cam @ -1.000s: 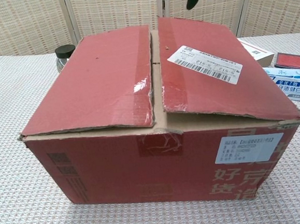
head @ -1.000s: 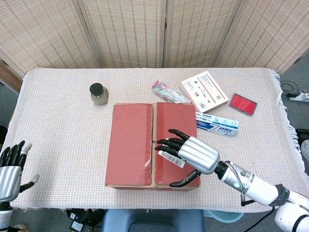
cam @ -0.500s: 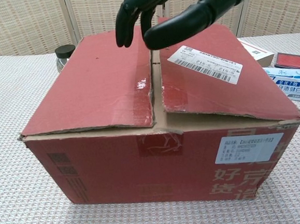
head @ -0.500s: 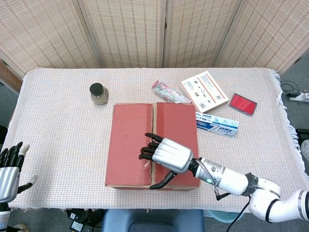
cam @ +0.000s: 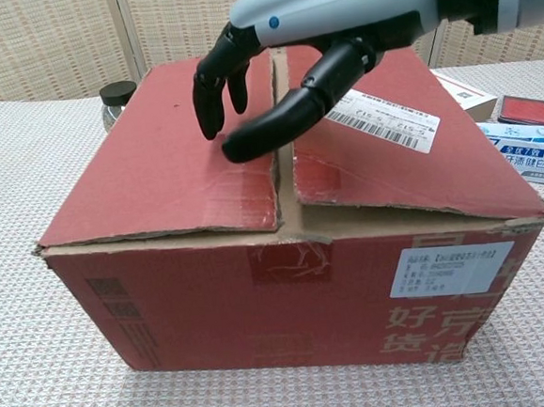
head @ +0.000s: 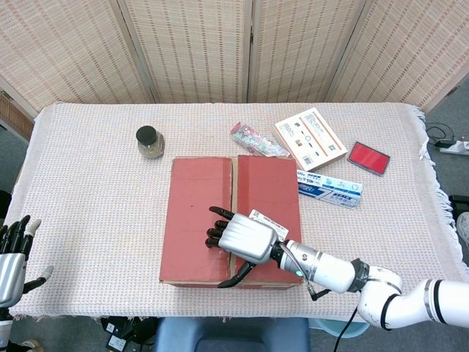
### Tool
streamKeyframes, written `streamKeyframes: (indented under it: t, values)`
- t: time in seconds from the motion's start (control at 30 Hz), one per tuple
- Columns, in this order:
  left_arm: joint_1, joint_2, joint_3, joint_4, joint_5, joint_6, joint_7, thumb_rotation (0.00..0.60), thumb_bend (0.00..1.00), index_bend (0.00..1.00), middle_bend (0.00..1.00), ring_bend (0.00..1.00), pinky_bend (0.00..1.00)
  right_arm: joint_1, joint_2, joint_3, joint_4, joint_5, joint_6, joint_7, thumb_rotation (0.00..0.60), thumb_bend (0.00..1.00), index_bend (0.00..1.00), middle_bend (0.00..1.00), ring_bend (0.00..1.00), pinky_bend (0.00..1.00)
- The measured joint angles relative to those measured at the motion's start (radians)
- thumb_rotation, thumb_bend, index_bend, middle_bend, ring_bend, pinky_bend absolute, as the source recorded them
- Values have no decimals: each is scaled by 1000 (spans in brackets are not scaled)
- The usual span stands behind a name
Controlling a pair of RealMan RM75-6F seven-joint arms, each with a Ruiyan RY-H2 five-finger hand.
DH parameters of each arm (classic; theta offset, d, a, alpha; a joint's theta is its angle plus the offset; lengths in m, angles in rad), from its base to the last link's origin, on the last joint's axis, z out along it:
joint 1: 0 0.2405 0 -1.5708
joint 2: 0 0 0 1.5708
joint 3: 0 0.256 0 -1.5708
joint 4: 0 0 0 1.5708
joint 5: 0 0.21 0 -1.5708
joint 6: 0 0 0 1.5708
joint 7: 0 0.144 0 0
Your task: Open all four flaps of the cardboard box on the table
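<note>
My right hand [head: 245, 240] hovers over the closed box [head: 231, 218], fingers spread and empty.

The box sits mid-table under my fingers [cam: 208, 86], which point down at the left flap [cam: 169, 155] just beside the centre seam; I can't tell whether the tips touch it. The thumb [cam: 289, 117] crosses the seam toward the left flap. My left hand [head: 13, 253] waits at the table's near-left edge, holding nothing, fingers apart.
</note>
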Motion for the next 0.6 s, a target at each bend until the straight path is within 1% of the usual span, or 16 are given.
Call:
streamKeyframes:
  t: [0.23, 0.4, 0.47, 0.6]
  values:
    - [1, -4, -1, 10, -7, -5, -7, 600, 267, 0, 43, 62, 0, -19, 17, -23, -1, -4, 39, -3, 84, 136, 399, 385, 355, 0]
    - [-5, -8, -2, 12, -4, -12, -6, 600, 268, 0, 46, 63, 0, -38, 36, -42, -4, -20, 66, 16, 81, 136, 439, 422, 367, 0]
    - [-6, -10, -2, 12, -3, -13, -7, 600, 268, 0, 47, 63, 0, -44, 37, -47, -3, -31, 80, 22, 82, 136, 459, 443, 389, 0]
    - [-7, -10, -3, 13, -2, -13, -6, 600, 268, 0, 50, 63, 0, -57, 44, -55, -3, -51, 110, 39, 83, 136, 468, 462, 415, 0]
